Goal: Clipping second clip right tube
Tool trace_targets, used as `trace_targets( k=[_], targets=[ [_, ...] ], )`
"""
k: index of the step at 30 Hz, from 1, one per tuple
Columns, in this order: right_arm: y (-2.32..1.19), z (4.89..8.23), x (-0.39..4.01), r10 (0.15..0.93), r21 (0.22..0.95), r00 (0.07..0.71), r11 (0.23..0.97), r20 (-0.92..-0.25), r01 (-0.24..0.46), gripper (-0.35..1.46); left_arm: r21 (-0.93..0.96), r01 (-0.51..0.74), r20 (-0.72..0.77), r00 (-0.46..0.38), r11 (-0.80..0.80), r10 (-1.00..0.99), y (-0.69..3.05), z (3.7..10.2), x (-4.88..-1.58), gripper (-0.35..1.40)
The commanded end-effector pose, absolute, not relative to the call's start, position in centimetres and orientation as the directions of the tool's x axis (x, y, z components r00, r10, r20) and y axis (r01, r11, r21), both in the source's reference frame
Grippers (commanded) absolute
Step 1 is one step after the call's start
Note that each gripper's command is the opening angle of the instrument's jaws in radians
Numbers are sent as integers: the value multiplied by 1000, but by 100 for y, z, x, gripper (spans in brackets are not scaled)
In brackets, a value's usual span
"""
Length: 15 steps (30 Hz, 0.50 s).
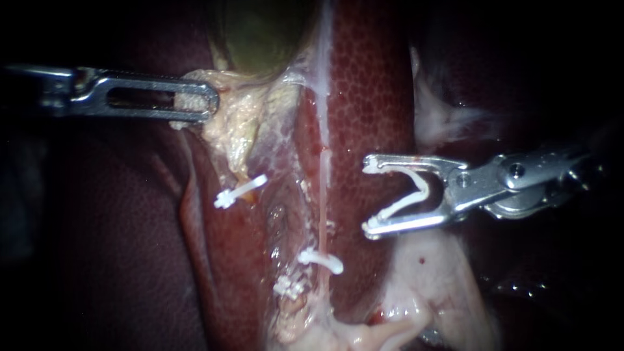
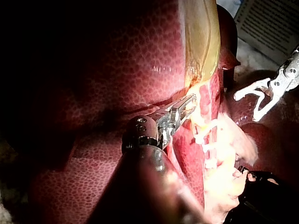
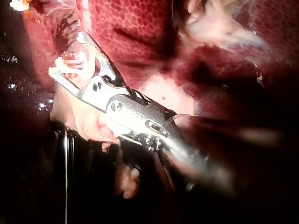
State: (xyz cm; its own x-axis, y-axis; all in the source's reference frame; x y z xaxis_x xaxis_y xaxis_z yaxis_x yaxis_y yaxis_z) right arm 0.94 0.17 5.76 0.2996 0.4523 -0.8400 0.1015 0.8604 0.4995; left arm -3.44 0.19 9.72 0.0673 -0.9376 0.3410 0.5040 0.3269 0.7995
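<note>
Right instrument: jaws spread wide, both bearing on an open white clip seated between them. We note the tips lie over the liver, near the right tube but apart from it. That tube is a thin pink strand with one closed clip across its lower part. Left instrument: jaws clamped on pale tissue under the gallbladder. Only the left wrist view shows a slatted panel beyond.

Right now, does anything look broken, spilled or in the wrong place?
Nothing stands out. The right instrument holds an open white clip in its jaws, beside the right tube and not touching it. The closed clip lower on that tube sits across it, and nothing looks torn or spilled.
</note>
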Motion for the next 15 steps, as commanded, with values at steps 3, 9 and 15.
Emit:
trace_targets(
  k=[3,9,15],
  targets=[
    [6,592,100,475,529,325,843,-817,97,58,799,505,342,67,327,-937,18,973,-344,-35],
    [-18,635,115,525,589,360,803,-771,91,58,798,505,343,67,328,-937,17,974,-344,-35],
    [-36,676,127,563,633,386,771,-730,73,58,798,505,343,67,328,-937,17,975,-344,-35]
  ],
)
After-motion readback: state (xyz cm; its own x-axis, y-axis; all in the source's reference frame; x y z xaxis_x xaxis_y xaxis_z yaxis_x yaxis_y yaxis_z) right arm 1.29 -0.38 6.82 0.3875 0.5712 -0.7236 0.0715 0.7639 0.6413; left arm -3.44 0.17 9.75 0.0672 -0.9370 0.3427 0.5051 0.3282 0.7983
